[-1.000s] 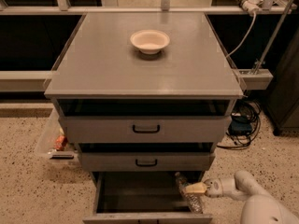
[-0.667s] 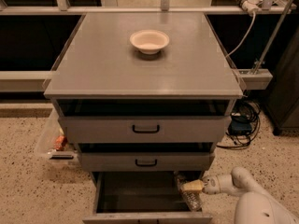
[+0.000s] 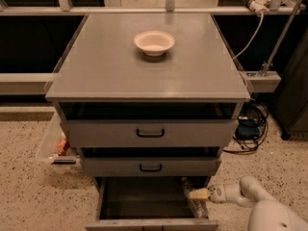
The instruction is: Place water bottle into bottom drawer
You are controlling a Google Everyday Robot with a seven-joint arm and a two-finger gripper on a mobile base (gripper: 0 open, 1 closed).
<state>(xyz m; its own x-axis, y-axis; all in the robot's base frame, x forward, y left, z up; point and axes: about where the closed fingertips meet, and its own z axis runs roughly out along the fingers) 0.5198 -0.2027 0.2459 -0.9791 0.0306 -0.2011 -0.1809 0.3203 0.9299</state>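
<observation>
The bottom drawer is pulled open at the foot of the grey cabinet, and its dark interior shows. The water bottle is a clear crinkled bottle. It lies lengthwise along the drawer's right wall, inside the drawer. My gripper reaches in from the right on a white arm. It grips the bottle around its middle, over the drawer's right edge. The gripper's pale tip hides part of the bottle.
A cream bowl sits on the cabinet top. The two upper drawers with black handles are slightly ajar. A clear bin stands on the floor at the left. Cables lie at the right.
The gripper has stayed closed on the bottle at the drawer's right side, shifting only slightly. The bottle has been lowered slightly.
</observation>
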